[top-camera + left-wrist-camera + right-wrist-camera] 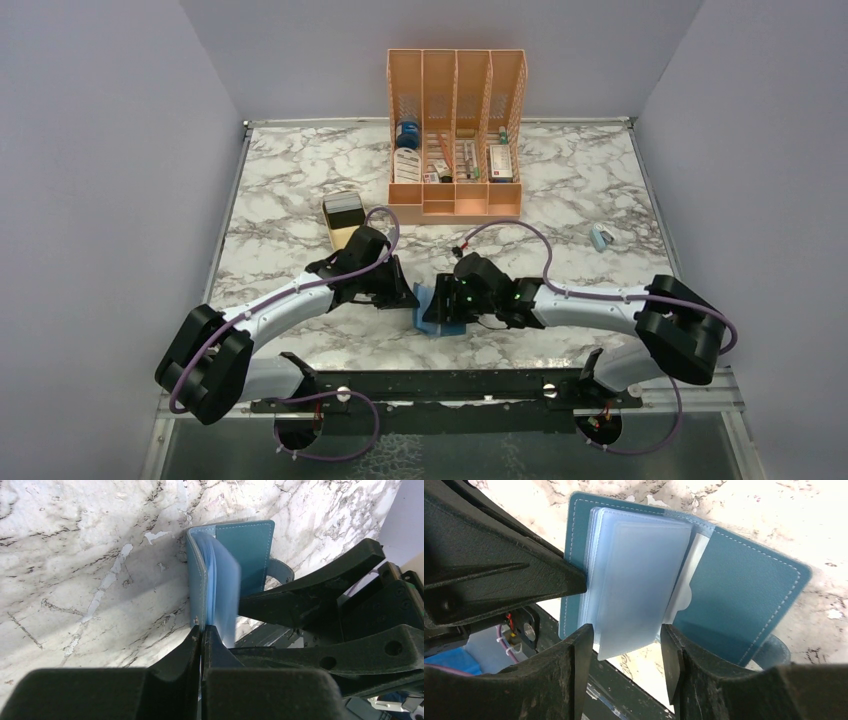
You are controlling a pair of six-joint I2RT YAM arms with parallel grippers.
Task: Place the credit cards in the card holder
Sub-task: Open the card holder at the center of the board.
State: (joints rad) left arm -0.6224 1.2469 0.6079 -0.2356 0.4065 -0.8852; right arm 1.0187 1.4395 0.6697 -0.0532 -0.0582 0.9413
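The teal-blue card holder [424,300] stands open on the marble between my two grippers. My left gripper [201,629] is shut on the edge of its cover [197,580]; it shows in the top view [400,295] too. My right gripper [626,635] is open, its fingers either side of the clear plastic sleeves [634,580], with the other cover flap [744,595] and snap tab to the right. In the top view the right gripper [445,305] is over the holder. Dark and grey credit cards [343,207] lie stacked in a beige tray behind the left arm.
An orange slotted desk organiser [456,90] with small items stands at the back centre. A small light-blue object [600,237] lies at the right. The beige tray [341,236] sits left of centre. Grey walls close in both sides; the black base rail [450,385] runs along the near edge.
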